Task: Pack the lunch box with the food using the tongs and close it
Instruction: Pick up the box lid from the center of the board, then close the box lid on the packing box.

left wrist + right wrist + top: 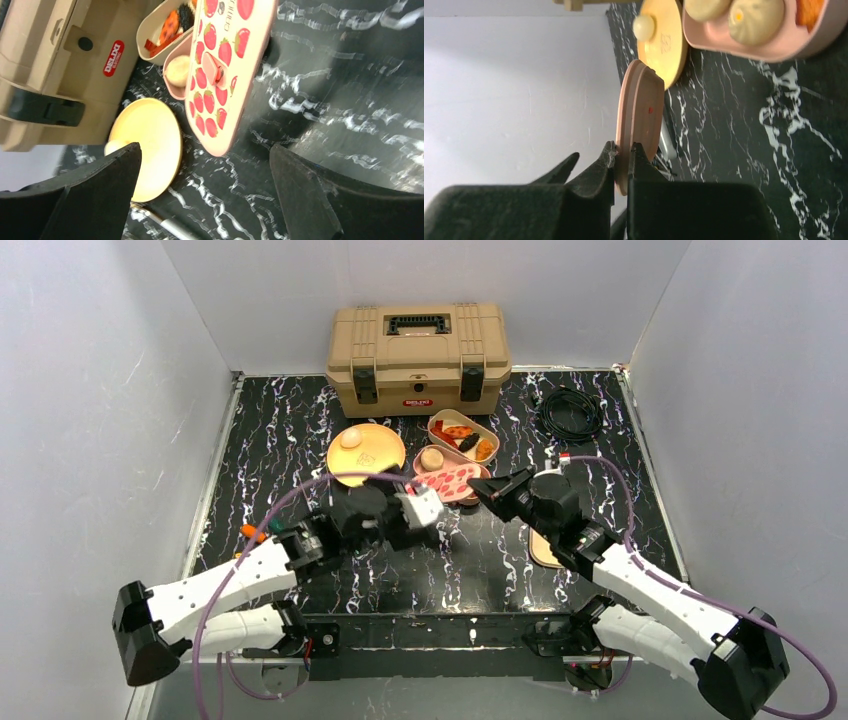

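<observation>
The lunch box stands open as two trays: a tan one with orange-red chunks and a dark piece, and a pink one with round tan buns. Its strawberry-printed lid is held up in the air above the pink tray. My right gripper is shut on the lid's edge. My left gripper hangs wide open just short of the lid's near end, holding nothing. A white egg rests on a yellow plate. The tongs' silver shaft lies by the plate.
A tan toolbox stands shut at the back. A coiled black cable lies at the back right. A flat tan piece lies under my right arm. White walls close in the left, right and back.
</observation>
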Action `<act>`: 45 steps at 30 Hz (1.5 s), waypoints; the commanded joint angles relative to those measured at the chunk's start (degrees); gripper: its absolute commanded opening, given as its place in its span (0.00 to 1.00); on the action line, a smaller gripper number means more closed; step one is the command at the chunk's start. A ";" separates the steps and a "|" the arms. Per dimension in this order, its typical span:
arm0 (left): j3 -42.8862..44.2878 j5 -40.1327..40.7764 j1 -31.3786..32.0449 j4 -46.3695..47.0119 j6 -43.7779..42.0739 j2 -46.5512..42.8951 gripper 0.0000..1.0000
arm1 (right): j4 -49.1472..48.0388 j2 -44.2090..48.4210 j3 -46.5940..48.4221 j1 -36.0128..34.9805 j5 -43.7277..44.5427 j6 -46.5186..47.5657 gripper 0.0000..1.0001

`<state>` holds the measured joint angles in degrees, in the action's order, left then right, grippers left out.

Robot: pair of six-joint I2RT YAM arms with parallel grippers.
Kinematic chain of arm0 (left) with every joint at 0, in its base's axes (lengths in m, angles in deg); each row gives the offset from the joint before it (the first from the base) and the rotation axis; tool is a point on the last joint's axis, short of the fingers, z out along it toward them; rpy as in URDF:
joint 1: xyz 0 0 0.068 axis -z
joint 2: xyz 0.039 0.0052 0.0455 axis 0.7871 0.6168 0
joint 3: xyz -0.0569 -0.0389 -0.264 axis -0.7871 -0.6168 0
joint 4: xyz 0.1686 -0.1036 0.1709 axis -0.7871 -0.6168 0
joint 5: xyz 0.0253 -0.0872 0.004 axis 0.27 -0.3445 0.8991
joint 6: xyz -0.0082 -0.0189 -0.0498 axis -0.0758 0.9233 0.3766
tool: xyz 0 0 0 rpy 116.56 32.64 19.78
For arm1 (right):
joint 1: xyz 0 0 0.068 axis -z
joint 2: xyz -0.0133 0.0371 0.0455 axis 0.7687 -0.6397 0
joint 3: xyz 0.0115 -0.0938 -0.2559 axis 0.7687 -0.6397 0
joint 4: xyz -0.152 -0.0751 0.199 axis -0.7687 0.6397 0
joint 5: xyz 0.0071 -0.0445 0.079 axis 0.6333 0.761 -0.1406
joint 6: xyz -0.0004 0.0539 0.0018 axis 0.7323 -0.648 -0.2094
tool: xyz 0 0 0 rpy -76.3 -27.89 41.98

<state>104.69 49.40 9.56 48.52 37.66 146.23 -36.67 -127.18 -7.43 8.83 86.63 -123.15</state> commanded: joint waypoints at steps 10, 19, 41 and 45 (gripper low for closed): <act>23.73 -41.30 -35.80 -7.12 50.01 21.00 0.98 | -21.85 -5.68 8.31 2.67 10.02 30.04 0.01; 30.53 -51.87 -42.70 0.47 63.59 35.93 0.94 | -35.95 -14.08 4.74 2.70 13.16 32.17 0.01; 39.68 -54.43 -41.99 -3.52 58.68 54.63 0.75 | -48.52 -29.11 -1.70 2.35 17.08 19.28 0.01; 40.67 -55.15 -41.08 -3.22 57.79 56.44 0.73 | -49.91 -30.65 -2.56 2.20 18.37 18.54 0.01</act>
<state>142.70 -3.02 -32.65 46.44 97.18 202.49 -79.77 -157.03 -9.31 11.23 101.86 -102.99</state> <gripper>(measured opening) 0.739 0.110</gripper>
